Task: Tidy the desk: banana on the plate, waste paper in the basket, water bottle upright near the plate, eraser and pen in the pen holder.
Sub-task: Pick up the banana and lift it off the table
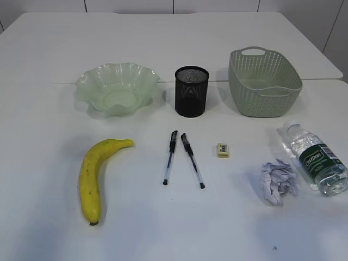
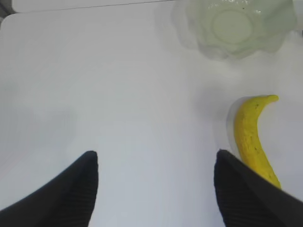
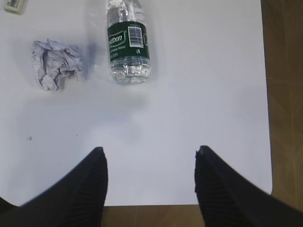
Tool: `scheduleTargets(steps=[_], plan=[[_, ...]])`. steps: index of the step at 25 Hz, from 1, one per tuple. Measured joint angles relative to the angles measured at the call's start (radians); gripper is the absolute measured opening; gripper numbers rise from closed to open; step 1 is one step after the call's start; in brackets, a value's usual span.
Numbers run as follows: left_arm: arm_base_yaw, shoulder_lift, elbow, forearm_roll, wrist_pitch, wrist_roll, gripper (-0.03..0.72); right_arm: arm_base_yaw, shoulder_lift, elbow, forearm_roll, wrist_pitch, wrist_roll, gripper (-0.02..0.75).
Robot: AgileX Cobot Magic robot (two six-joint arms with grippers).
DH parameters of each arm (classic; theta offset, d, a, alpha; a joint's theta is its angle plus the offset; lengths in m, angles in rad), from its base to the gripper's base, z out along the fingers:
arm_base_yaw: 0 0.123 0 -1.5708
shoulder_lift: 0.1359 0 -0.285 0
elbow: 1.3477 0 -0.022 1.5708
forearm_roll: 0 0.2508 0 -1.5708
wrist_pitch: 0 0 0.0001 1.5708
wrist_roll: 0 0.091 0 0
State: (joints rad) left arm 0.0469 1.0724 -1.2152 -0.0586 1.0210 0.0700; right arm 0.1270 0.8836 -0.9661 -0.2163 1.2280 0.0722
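- Lying on the white desk (image 1: 49,60), the banana (image 1: 93,179) is seen at about 8 o'clock in the exterior view, its dark tip toward the near edge.
- The plate (image 1: 87,81) is found at about 11 o'clock, with nothing in it.
- The pen holder (image 1: 191,91) is stood at 12 o'clock, between the plate and the basket (image 1: 264,81), which is placed at 1 o'clock.
- Two pens, the left pen (image 1: 169,157) and the right pen (image 1: 192,160), are laid side by side at the centre, apart from each other.
- The eraser (image 1: 223,150) is set just at 3 o'clock of the pens.
- The waste paper (image 1: 279,181) is crumpled at about 4 o'clock, just beside the water bottle (image 1: 316,159), which is laid on its side.
- The left tool (image 2: 156,165) is held released above bare desk in the left wrist view, with nothing between its jaws; the banana is seen at its 3 o'clock.
- The right tool (image 3: 150,163) is likewise released and empty near the desk's edge, the bottle and paper well apart at 12 and 10 o'clock.
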Motion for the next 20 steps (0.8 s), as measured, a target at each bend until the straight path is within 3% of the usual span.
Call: scheduleTargets(steps=[8, 15, 20], plan=[[-0.152, 0.199, -0.147, 0.023, 0.011, 0.030, 0.537, 0.000, 0.217, -0.140, 0.086, 0.019, 0.017, 0.444], [-0.280, 0.364, -0.198, 0.068, 0.046, 0.032, 0.537, 0.000, 0.299, -0.201, 0.129, 0.019, 0.020, 0.444], [-0.333, 0.474, -0.216, 0.071, 0.052, 0.032, 0.537, 0.000, 0.339, -0.213, 0.189, 0.019, 0.020, 0.444]])
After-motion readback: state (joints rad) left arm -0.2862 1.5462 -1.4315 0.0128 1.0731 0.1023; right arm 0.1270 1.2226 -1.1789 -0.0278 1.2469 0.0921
